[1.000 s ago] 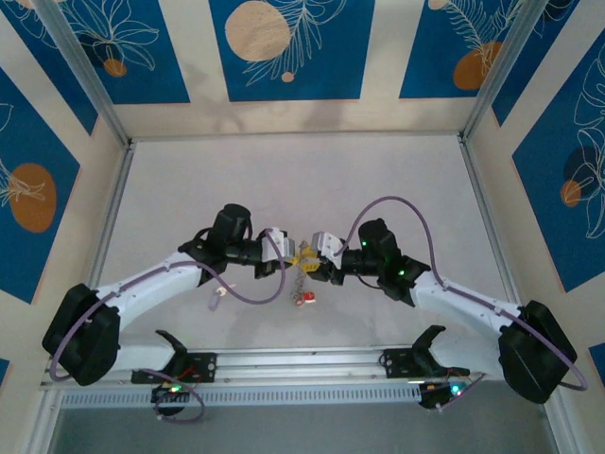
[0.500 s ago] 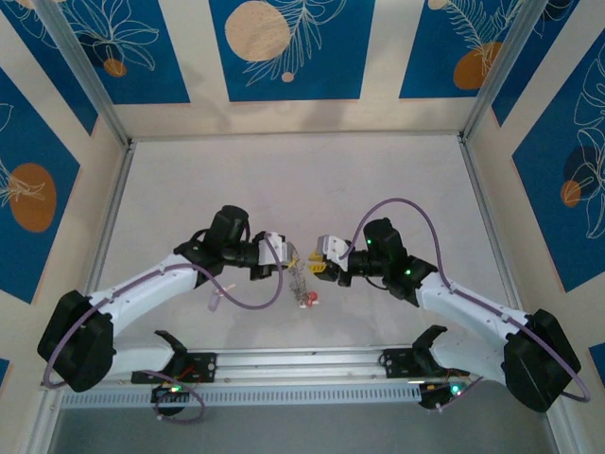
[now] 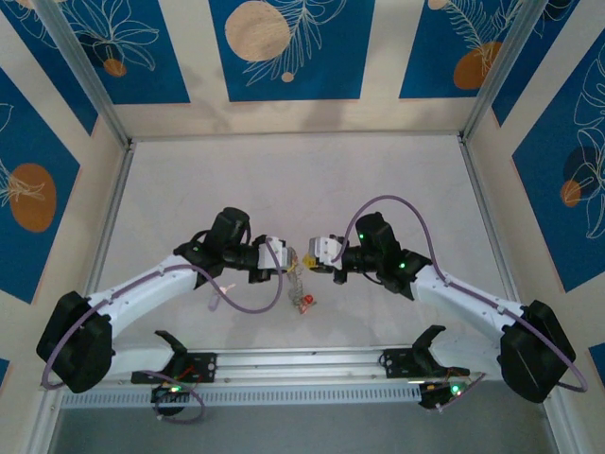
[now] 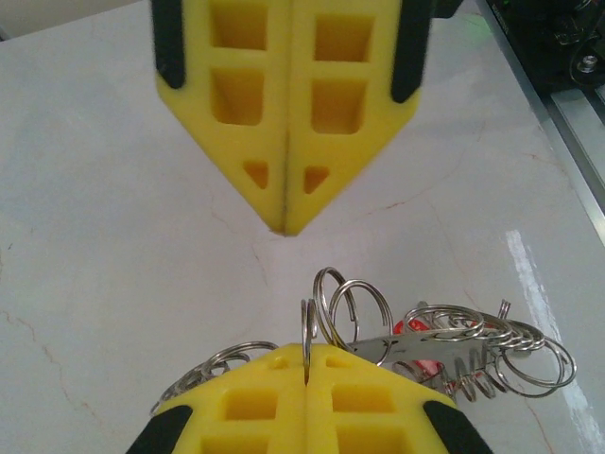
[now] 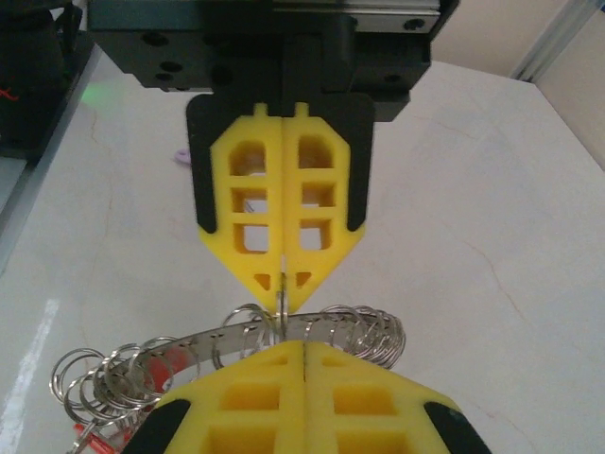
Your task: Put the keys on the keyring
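The keyring (image 4: 444, 345), a silvery metal band strung with several small split rings, hangs from my left gripper (image 4: 307, 355), which is shut on one of its upright rings. A red key (image 4: 416, 342) dangles among the rings, and it shows low under the keyring (image 3: 299, 274) as the red key (image 3: 305, 302). My right gripper (image 5: 304, 345) faces the left gripper (image 5: 284, 284) tip to tip. It is shut, just short of the rings, with nothing seen between its fingers. From above, the left gripper (image 3: 284, 253) and right gripper (image 3: 317, 251) almost meet mid-table.
A small pinkish thing (image 5: 181, 158) lies on the white table (image 3: 302, 180) near the left arm. Purple cables loop off both arms. A metal rail (image 3: 302, 364) runs along the near edge, and patterned walls close in the other sides.
My right gripper has closed and drawn slightly back from the ring, then edged in again. The left gripper keeps its hold, and the keyring has swung a little.
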Tool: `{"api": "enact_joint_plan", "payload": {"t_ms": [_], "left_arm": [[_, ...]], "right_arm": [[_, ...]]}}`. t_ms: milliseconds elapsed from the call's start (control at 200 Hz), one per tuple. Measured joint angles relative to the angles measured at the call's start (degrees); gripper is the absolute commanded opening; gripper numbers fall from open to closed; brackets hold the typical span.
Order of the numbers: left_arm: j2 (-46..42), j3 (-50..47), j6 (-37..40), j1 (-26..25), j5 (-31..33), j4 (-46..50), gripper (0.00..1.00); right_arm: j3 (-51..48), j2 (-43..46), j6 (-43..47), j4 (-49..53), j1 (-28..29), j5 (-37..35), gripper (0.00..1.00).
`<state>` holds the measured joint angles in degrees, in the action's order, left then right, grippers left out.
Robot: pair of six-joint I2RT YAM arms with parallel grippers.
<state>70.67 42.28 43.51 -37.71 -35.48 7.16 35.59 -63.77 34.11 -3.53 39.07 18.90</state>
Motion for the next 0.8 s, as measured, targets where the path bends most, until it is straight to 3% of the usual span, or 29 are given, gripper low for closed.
{"api": "enact_joint_plan", "payload": {"t_ms": [235,390,800], "left_arm": [[-0.5,0.0,0.17,-0.09,-0.02,0.33,0.0],[-0.5,0.0,0.11,-0.09,0.0,0.37,0.0],[-0.55,0.0,-0.09,-0.26,-0.02,0.39,0.0]], "right_arm": [[0.46,-2.36,1.95,0.22,-0.22,-0.04,0.15],[0.44,-3.93,2.36,0.02,1.14,-0.55,0.29],[-0.7,-3.96,-0.96,-3.96,4.22,-0.92,0.44]]}}
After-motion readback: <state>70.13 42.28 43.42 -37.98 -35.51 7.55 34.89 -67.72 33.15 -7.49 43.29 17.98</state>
